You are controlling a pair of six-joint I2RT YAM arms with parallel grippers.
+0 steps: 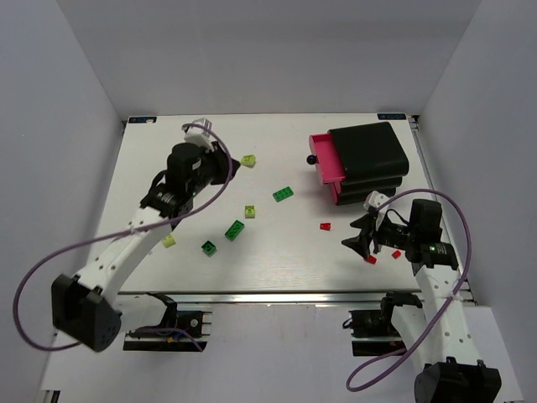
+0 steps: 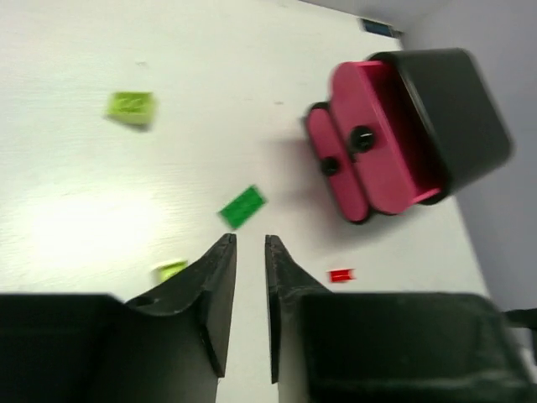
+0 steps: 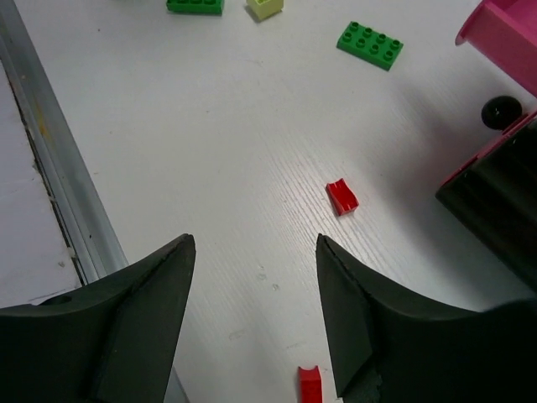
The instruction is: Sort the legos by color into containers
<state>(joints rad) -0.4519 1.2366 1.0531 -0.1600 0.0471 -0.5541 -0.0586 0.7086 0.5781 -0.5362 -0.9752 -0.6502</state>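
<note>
The legos are hard, smooth plastic and, I'd judge, next to weightless. They won't deform, but they'll skid or flip on the bench (image 1: 168,143) if one finger lands before the other. Come straight down, straddle the short width and pinch the flat side walls, not the studs. Each piece is far smaller than your jaw span, so centre carefully.

Look: three colours.
- Mid-green studded plates, e.g. the green plate (image 1: 283,194) mid-bench.
- Pale lime blocks, e.g. the lime brick (image 1: 248,160) just beside the left gripper (image 1: 225,165).
- Small reds that look slightly dished; I see no studs on them.

Where:
- Greens and limes are scattered from the middle of the bench toward its left edge.
- Three reds sit toward the near right corner, by the right arm.
- One red piece (image 3: 341,196) lies just ahead of the right gripper (image 3: 256,243). A second red (image 3: 310,384) sits closer in, low between its fingers on the bench.
- I see none in the open drawer.

The containers (image 1: 373,155) are a black stack at the far right corner. The top drawer (image 1: 325,159) stands open toward the middle, magenta inside, with a round dark knob.

Grippers:
- Right: jaws spread wide, nothing held.
- Left: nearly closed, thin slit between the fingers, nothing in it.
</note>
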